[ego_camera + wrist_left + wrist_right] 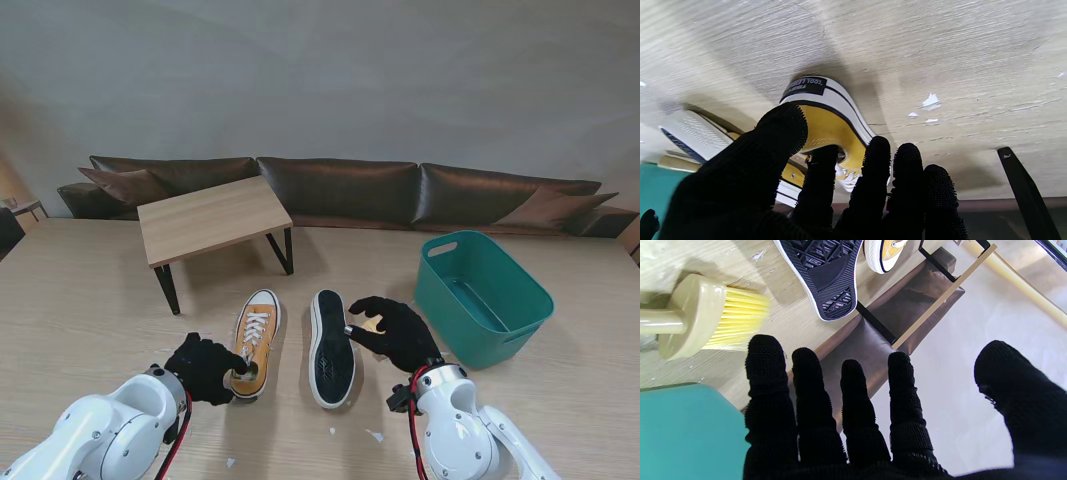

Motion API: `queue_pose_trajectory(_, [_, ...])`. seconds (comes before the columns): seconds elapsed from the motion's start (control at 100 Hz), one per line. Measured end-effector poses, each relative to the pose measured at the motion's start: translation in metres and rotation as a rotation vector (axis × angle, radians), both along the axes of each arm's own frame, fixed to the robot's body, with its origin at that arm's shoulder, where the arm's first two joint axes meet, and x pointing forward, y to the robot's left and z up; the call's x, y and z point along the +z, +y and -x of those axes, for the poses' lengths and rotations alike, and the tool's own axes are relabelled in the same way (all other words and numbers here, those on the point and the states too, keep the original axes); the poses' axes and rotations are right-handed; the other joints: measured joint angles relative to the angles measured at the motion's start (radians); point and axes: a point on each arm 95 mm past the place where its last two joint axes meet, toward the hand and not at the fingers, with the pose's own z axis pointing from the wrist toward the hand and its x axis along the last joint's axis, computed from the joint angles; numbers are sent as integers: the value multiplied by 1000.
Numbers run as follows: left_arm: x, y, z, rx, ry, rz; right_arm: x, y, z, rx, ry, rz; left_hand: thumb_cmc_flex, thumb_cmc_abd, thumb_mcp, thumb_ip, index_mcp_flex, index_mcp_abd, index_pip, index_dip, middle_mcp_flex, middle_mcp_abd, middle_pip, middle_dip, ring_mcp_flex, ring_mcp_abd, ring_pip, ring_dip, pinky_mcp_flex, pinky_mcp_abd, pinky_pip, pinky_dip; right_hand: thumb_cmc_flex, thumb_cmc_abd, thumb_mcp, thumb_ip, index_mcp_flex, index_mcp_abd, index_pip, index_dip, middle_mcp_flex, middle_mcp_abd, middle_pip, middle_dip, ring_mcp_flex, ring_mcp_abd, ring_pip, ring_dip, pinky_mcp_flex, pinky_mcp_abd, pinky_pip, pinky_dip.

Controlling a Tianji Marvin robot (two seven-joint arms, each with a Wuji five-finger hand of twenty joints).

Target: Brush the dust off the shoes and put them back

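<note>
The shoes are both within reach: left hand grips the yellow one's heel, right hand spread empty beside the brush.

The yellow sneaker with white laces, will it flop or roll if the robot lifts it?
The yellow canvas sneaker with white laces probably won't roll: it sits flat on its white rubber sole. Its canvas sides may bend a little under the left hand at the heel. It looks light enough for one hand.
</note>
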Motion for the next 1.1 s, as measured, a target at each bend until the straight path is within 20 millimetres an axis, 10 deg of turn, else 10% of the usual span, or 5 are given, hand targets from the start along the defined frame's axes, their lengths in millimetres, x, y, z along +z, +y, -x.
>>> queue_pose_trajectory(0.4, [-29,-3,-12,45,-23,85,-4,6,1,19,36,-1,29,-59,11,-29,69,-10,147,205,-9,0,32,16,-3,0,14,4,-13,-2,1,0,0,0,0,0,0,1,-10,0,0,3,0,0,0,0,0,0,0,0,-7,0])
queue_pose_trajectory(0.56, [-31,-4,-12,47,-18,90,-5,11,1,22,53,1,122,-79,-92,-43,162,-45,549,376,-9,-2,112,117,-5,-4,88,40,-14,-5,44,1,0,0,0,0,0,5,-10,0,0,4,0,0,0,0,0,0,0,0,-11,0])
queue_pose_trajectory(0.86, [-35,-7,-16,-10,-6,54,-6,19,5,16,38,-15,44,-179,32,-50,158,-15,742,459,96,17,286,258,140,-57,262,107,138,1,121,64,0,1,0,0,-5,55,-10,-1,0,5,0,2,0,0,0,0,0,0,-12,0])
queue_pose_trajectory(1.1, [-29,0,-18,-102,-32,78,-12,27,9,18,54,-29,35,-295,83,-64,238,20,753,467,324,-16,145,207,346,-64,186,-19,337,38,166,-131,0,26,1,0,-15,86,-11,-3,0,17,0,2,4,0,0,0,0,1,-12,10])
